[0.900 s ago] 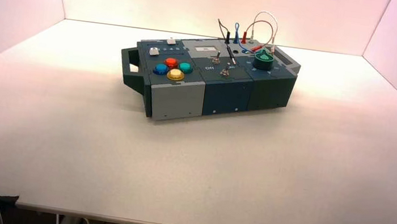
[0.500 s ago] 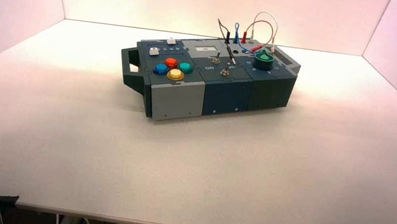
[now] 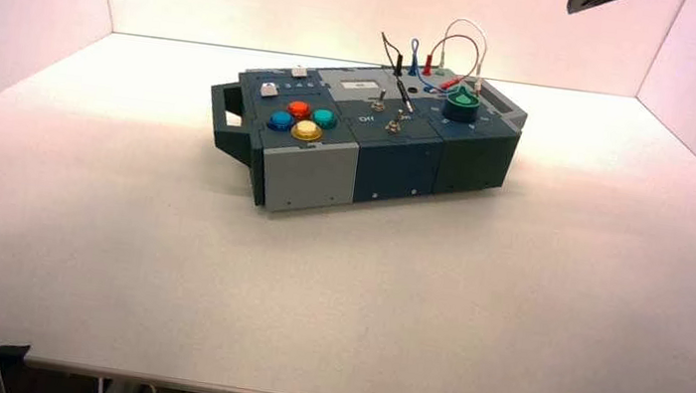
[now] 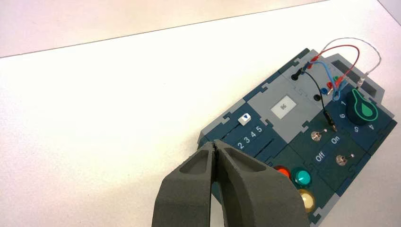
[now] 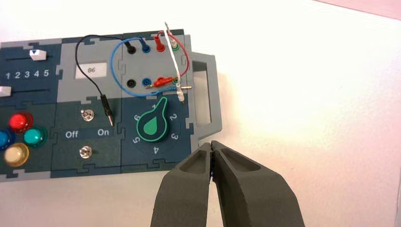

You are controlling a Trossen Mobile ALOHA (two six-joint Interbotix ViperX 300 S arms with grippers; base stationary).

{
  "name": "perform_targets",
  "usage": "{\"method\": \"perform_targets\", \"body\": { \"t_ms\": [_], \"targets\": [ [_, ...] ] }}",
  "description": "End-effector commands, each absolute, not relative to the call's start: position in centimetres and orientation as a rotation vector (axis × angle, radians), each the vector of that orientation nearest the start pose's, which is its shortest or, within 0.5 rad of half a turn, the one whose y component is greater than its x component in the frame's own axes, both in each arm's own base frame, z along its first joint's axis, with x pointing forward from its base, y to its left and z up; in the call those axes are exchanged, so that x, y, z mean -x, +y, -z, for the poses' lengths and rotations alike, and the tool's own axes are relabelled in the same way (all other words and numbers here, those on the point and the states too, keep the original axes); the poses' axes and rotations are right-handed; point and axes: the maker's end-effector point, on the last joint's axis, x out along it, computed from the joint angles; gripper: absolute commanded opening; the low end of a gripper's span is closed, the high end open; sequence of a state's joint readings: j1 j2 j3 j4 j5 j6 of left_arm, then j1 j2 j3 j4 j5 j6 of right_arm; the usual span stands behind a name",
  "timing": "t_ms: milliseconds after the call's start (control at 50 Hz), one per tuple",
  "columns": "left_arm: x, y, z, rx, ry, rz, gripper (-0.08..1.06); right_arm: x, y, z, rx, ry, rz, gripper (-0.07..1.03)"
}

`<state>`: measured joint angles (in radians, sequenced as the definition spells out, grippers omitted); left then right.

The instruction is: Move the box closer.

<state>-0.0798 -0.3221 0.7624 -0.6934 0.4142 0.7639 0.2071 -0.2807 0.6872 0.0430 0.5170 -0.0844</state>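
Box (image 3: 370, 144) sits toward the far half of the worktop (image 3: 332, 295), turned slightly, well apart from the near edge. Nothing touches it.

Left pincer (image 4: 215, 150): fingers pressed together, empty, hovering above the box's left end, near the numbered slider strip. Right pincer (image 5: 212, 147): fingers also together, empty, hovering just off the right-hand corner, near the side handle (image 5: 208, 92) and the green knob (image 5: 154, 124). Knob pointer lies between 1 and 2, as far as the right wrist view shows.

Step in hand, by my reading: approach; no grip taken, pull not yet begun.

Next move calls for both pincers to part, drop to the two side handles, or hook behind the far edge, then draw evenly. Uneven pull would likely swing the box. Keep clear of the loose wires (image 5: 142, 71).
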Motion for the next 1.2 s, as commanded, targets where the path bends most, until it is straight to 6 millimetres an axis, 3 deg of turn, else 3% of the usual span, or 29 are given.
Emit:
{"method": "perform_targets", "body": {
  "t_ms": [20,220,600,980,1200],
  "targets": [
    [-35.6,-7.8,-18.9,-0.023,0.734,0.368,-0.03,-36.5,7.9,-19.6,0.139,0.867,-0.234,-0.02],
    [-36.2,-8.1,-17.8,0.019,0.781,0.374,-0.03,-38.5,8.0,-19.9,0.170,0.871,-0.229,-0.02],
    [-37.0,-9.5,-16.2,0.105,0.886,0.422,-0.03,-43.9,8.9,-18.2,0.205,0.924,-0.235,-0.02],
    [-38.1,-8.0,-11.8,0.180,0.929,0.274,-0.03,-48.5,9.4,-16.1,0.321,0.984,-0.263,-0.02],
    [-38.5,-7.5,-8.9,0.198,0.974,0.219,-0.03,-51.1,9.9,-13.9,0.396,1.028,-0.308,-0.02]
  ]
}}
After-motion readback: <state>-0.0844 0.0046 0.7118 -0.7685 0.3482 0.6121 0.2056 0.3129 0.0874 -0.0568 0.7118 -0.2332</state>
